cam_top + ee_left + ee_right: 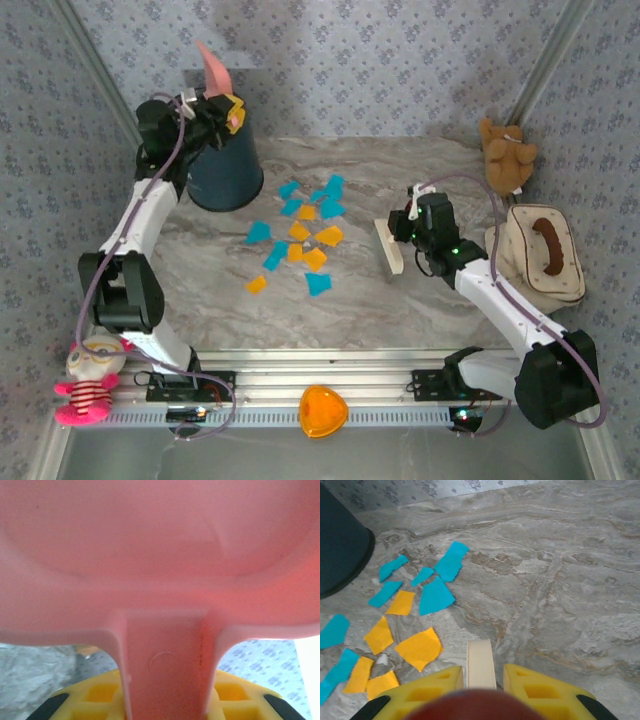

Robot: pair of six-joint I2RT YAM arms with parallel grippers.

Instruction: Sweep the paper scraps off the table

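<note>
Top external view: cyan and orange paper scraps [300, 238] scattered mid grey marble table [420, 310]; left gripper [222, 108] clamping pink plastic dustpan [213, 68], right gripper [402, 232] clamping cream flat brush [388, 248].

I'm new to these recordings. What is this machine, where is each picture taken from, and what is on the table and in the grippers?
Two robot arms are bolted to the table's near edge. One picture looks down from above; the others come from cameras on each wrist. Blue and orange paper scraps lie mid-table beside a dark bin. The left gripper holds a pink dustpan above the bin. The right gripper grips a cream brush right of the scraps. Toys and a cap sit at the edges.
</note>
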